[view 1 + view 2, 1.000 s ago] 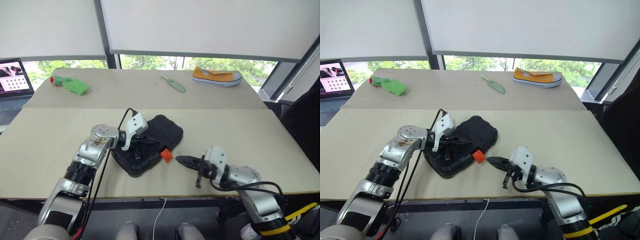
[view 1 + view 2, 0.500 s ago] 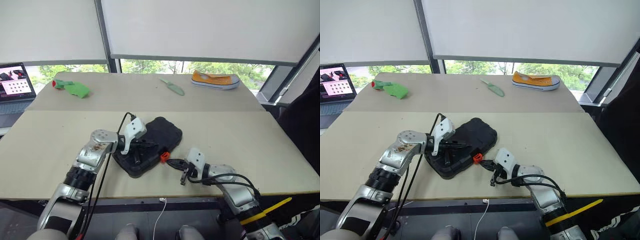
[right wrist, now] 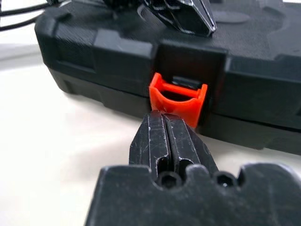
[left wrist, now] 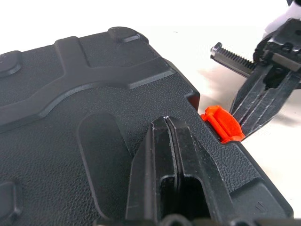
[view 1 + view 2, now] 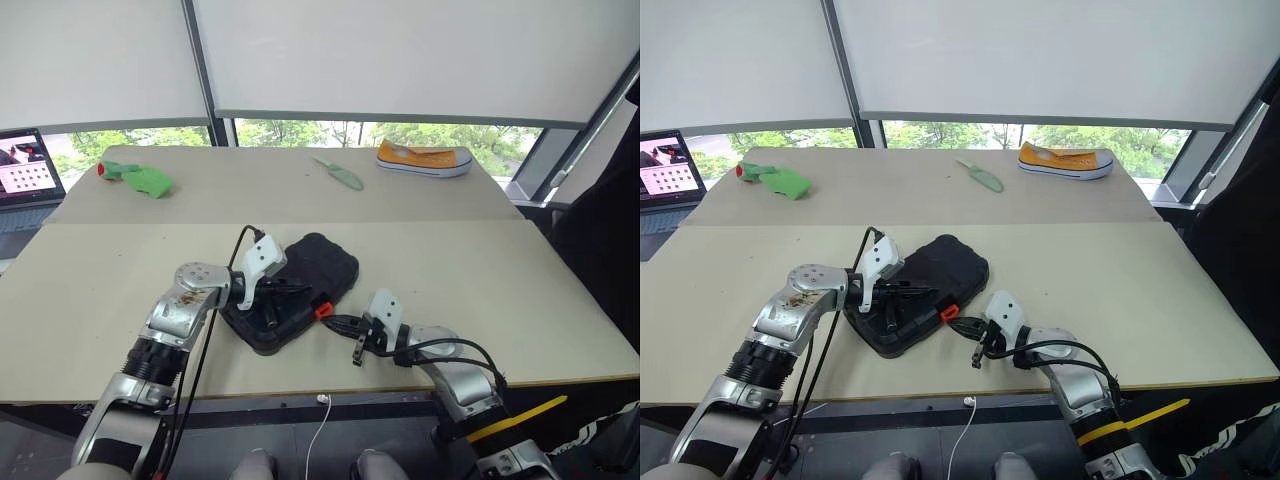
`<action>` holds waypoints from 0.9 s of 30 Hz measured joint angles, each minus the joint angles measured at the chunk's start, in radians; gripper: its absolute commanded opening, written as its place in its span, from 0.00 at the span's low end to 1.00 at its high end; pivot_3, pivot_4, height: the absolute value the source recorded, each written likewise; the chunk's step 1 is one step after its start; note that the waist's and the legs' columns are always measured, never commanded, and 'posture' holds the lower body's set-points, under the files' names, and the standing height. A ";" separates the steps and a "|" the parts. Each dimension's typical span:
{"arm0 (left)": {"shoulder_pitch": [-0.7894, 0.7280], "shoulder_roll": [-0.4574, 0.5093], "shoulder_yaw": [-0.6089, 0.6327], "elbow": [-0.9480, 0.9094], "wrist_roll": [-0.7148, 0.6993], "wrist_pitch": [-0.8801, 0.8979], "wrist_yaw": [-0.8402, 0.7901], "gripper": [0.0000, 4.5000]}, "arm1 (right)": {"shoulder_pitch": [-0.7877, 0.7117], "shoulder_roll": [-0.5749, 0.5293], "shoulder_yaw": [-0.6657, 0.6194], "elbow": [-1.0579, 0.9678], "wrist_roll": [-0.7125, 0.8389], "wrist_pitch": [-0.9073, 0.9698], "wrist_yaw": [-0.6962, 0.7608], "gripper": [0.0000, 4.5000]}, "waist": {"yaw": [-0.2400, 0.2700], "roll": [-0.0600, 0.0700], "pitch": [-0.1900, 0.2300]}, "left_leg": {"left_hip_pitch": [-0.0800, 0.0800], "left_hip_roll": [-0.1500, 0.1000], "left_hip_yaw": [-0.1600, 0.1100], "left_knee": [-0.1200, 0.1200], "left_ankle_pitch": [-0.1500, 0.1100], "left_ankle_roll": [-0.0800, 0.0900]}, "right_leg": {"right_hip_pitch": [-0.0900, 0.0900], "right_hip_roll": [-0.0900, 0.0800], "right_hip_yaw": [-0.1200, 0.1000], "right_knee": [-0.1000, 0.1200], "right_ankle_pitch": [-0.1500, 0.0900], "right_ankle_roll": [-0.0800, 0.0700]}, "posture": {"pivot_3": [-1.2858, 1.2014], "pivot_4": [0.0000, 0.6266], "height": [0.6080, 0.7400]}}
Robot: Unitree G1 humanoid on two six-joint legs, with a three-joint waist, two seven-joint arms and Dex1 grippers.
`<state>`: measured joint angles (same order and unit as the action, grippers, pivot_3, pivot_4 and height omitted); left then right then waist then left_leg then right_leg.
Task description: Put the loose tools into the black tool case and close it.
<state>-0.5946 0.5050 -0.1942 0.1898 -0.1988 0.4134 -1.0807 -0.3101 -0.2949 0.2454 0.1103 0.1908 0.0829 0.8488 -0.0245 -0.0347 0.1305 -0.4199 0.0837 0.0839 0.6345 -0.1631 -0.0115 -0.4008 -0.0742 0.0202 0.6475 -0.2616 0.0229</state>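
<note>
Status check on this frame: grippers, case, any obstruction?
Left gripper shut, pressing on black tool case lid. Right gripper shut, tips at orange latch, which stands unfastened. Lid down. Nothing in the way.

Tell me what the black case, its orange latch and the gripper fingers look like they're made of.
Black tool case: moulded plastic, matt; pebbled grain and raised ribs.
Orange latch: smooth plastic, slight sheen; thin-walled clip shape.
Right gripper fingers: hard black material, likely metal or hard plastic; fine scratches catch light.
Left gripper fingers: same look, smoother.
</note>
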 measured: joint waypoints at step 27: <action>0.109 0.053 0.052 0.035 -0.035 -0.263 -0.111 0.01 | 0.002 -0.042 -0.001 -0.074 0.025 0.128 0.011 0.00 | -0.020 0.005 -0.005 | 0.022 -0.001 0.000 -0.019 -0.008 -0.006 | 0.010 0.005 0.007 -0.001 -0.012 -0.008 | 0.52 0.24 1.00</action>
<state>-0.4856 0.5579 -0.1424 0.2248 -0.2337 0.1508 -1.1921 -0.3083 -0.3372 0.2441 0.0358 0.2161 0.2112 0.8602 -0.0443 -0.0301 0.1259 -0.3975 0.0830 0.0835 0.6159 -0.1707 -0.0171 -0.3904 -0.0690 0.0274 0.6461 -0.2734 0.0153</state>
